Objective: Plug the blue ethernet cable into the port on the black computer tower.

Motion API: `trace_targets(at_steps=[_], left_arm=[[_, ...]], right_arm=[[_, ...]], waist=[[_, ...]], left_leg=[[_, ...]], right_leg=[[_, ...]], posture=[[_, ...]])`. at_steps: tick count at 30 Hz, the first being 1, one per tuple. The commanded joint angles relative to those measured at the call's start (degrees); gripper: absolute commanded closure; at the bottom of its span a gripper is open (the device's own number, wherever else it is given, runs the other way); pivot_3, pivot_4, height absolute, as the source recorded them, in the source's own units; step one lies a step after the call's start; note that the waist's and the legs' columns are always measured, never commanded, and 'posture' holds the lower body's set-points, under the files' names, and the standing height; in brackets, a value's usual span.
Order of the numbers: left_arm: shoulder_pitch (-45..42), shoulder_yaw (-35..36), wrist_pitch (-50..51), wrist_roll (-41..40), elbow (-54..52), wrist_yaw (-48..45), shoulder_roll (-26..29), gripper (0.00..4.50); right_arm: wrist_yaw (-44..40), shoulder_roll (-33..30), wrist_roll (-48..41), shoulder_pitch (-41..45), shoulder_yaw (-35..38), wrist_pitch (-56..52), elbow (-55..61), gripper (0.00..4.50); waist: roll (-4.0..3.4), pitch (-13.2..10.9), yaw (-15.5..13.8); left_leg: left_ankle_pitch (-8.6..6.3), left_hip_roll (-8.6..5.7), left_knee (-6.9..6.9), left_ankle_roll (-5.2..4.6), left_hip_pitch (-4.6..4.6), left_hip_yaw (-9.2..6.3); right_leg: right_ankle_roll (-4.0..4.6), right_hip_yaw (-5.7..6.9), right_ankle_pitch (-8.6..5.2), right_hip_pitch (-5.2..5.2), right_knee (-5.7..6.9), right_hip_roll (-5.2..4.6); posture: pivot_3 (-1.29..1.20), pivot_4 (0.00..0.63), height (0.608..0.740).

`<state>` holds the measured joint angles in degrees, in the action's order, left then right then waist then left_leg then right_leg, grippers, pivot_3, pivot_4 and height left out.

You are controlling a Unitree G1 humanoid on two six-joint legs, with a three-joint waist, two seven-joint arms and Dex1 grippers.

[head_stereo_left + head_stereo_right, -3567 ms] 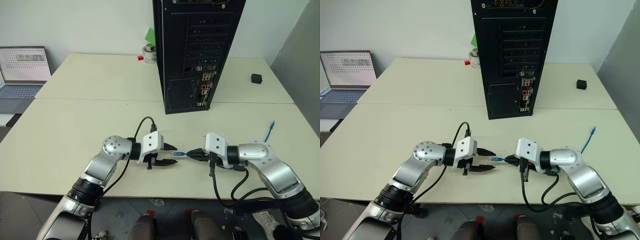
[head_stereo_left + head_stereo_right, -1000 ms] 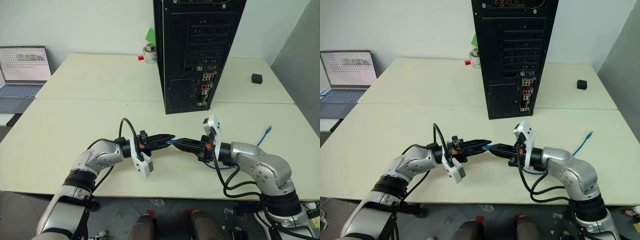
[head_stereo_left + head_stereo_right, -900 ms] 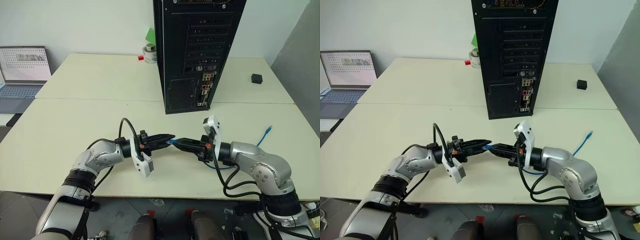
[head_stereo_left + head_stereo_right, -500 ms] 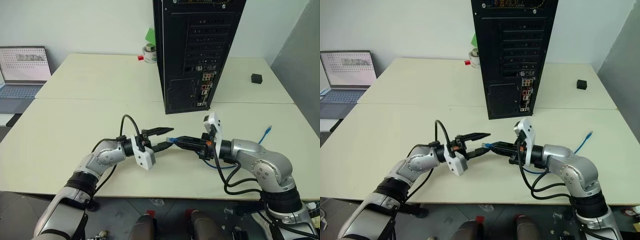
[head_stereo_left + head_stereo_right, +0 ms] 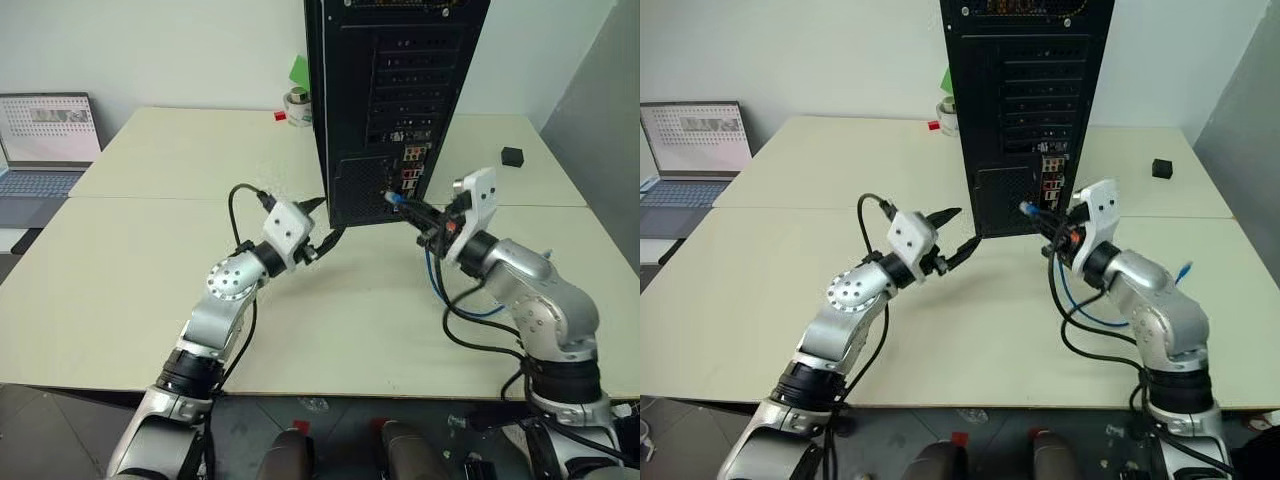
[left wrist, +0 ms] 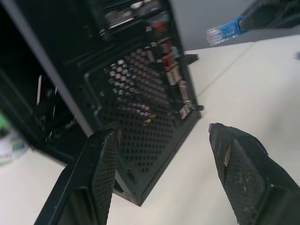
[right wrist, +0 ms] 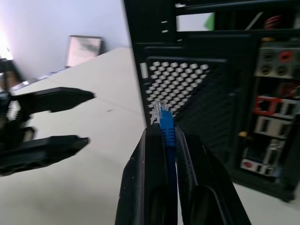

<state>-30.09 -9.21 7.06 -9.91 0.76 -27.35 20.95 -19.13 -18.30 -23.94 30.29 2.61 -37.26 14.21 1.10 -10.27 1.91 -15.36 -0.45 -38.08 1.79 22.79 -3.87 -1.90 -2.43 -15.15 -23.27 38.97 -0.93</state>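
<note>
My right claw (image 5: 1045, 226) clenched on blue ethernet cable (image 7: 167, 127), clear plug jutting past tips, cord trailing behind onto bench (image 5: 150, 260). Plug hangs just before rear face of black computer tower (image 5: 390, 100), long axis aimed at it. Port (image 7: 269, 106) (among coloured connectors, exact socket hard to pick out) lies ahead and off to side of plug line, so, I judge, needs sideways shift before push. My left claw (image 5: 322, 222) released, empty, near tower's lower grille. Right arm nearer to port.
</note>
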Motion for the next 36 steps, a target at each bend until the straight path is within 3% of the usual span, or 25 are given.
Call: trace_targets(at_steps=[1,6,13,36], left_arm=[[-2.3,2.3,9.3,-2.0,-5.1,2.5,-1.9,1.32],[-3.7,3.7,15.5,-4.6,-7.8,1.8,-3.4,1.32],[-2.4,4.0,16.0,-5.3,-9.9,0.1,-3.4,1.32],[-1.5,3.0,15.3,-4.8,-10.6,-2.5,-3.2,1.32]], right_arm=[[6.6,3.1,6.5,2.4,-1.3,5.3,-2.7,4.5],[12.6,7.1,12.6,4.4,-2.3,9.5,-8.1,4.5],[17.5,10.8,16.0,5.9,-1.4,13.0,-13.0,4.5],[18.4,12.7,16.9,9.1,0.1,17.7,-20.8,4.5]], waist=[[0.0,0.0,0.0],[0.0,0.0,0.0],[0.0,0.0,-0.1],[-0.01,0.0,0.0]], left_leg=[[0.0,0.0,0.0,0.0,0.0,0.0],[0.02,0.01,0.02,0.03,0.0,0.05],[0.06,0.0,0.03,0.11,0.01,0.06],[0.02,0.01,0.05,0.04,0.0,0.08]], right_leg=[[0.0,0.0,0.0,-0.01,-0.01,0.0],[0.01,-0.05,0.0,-0.05,0.01,0.0],[0.01,-0.06,0.01,-0.05,0.0,-0.01],[0.02,-0.07,0.01,-0.06,-0.01,-0.01]], posture=[[0.0,0.15,0.74],[0.0,0.15,0.74],[0.0,0.15,0.74],[0.0,0.15,0.74]])
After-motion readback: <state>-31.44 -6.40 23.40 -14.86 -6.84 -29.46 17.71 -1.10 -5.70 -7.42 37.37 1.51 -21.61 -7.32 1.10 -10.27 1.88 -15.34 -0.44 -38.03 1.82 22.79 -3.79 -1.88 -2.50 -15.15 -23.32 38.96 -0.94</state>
